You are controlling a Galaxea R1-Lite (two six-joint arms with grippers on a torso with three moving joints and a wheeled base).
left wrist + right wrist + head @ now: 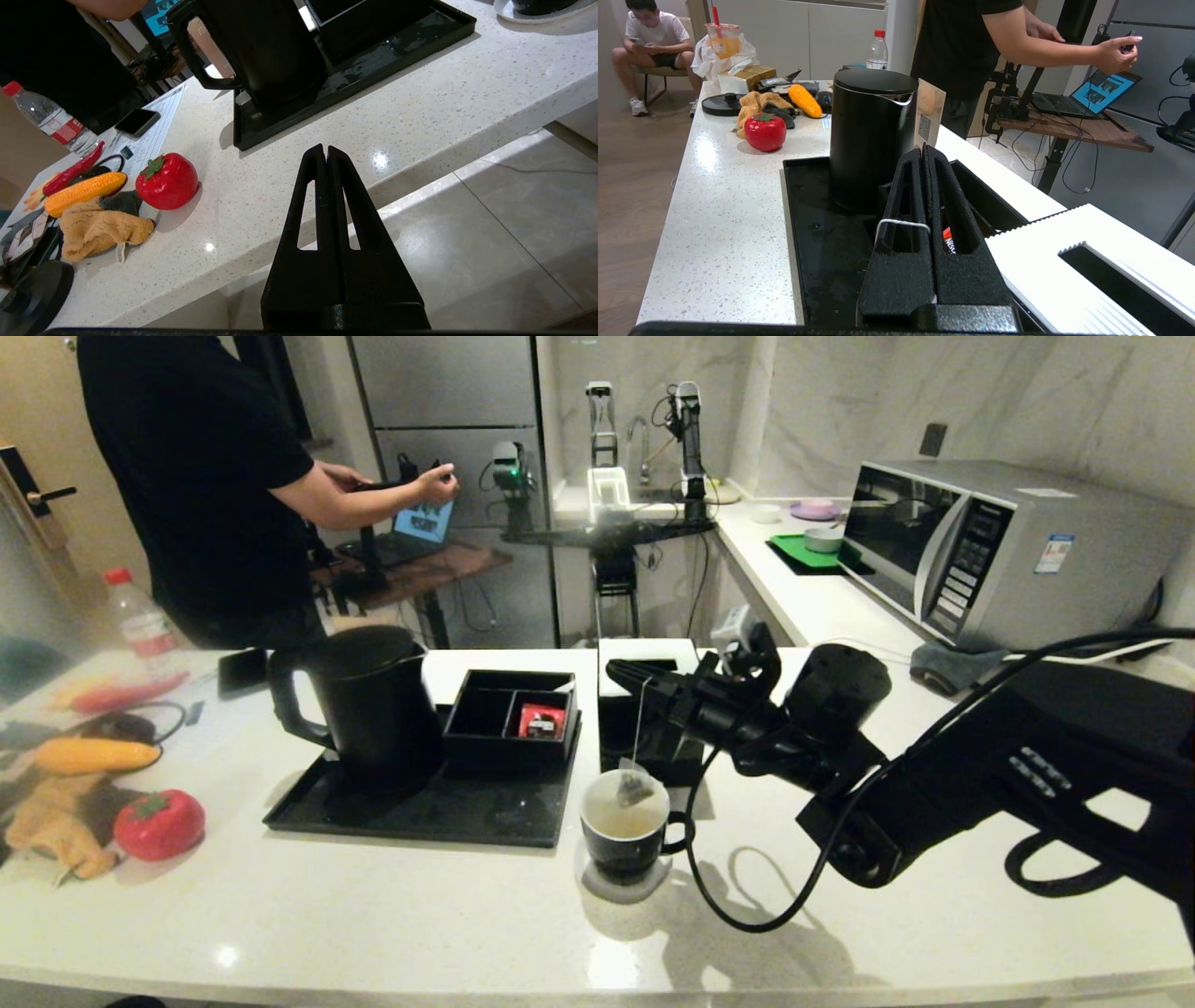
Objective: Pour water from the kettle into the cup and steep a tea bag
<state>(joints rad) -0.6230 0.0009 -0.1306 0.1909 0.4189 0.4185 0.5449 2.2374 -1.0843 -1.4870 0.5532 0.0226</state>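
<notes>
The black cup (627, 840) stands on a pale coaster near the counter's front, with pale water (618, 824) inside. The greyish tea bag (635, 789) hangs at the cup's rim from a thin string (640, 728). My right gripper (618, 670) is above and behind the cup, shut on that string (901, 223), which loops over one finger in the right wrist view. The tall black kettle (359, 709) stands upright on the black tray (420, 817), left of the cup. My left gripper (325, 147) is shut and empty, well above the counter's front edge.
On the tray a black compartment box (509, 714) holds a red packet (541, 721). A black cube box with a white top (644, 658) stands behind the cup. A toy tomato (159, 823), corn (93, 756) and a cloth lie left. A microwave (990, 551) sits at the right.
</notes>
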